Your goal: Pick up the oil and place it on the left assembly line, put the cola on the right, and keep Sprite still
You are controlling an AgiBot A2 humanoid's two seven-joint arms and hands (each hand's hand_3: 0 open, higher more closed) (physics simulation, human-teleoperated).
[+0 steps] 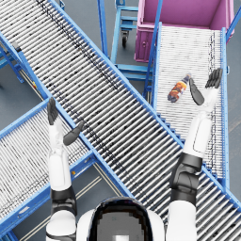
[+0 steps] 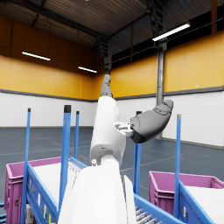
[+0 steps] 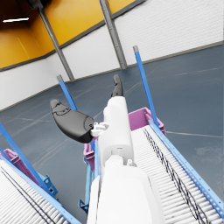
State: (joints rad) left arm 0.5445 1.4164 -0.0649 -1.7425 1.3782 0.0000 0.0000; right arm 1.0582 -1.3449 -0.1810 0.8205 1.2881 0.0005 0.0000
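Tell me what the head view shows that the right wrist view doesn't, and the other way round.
Only the head view shows the bottle lying on the right conveyor beside the right hand, and the left hand. Only the right wrist view shows the warehouse walls. Both show the right hand, empty with fingers apart, the right conveyor's rollers and the pink bin at its end.

Yellow-white walls [image 2: 197,87], grey floor [image 3: 188,92]

Bottle [image 1: 179,88] on right conveyor [image 1: 188,52], bin [image 1: 188,12] behind
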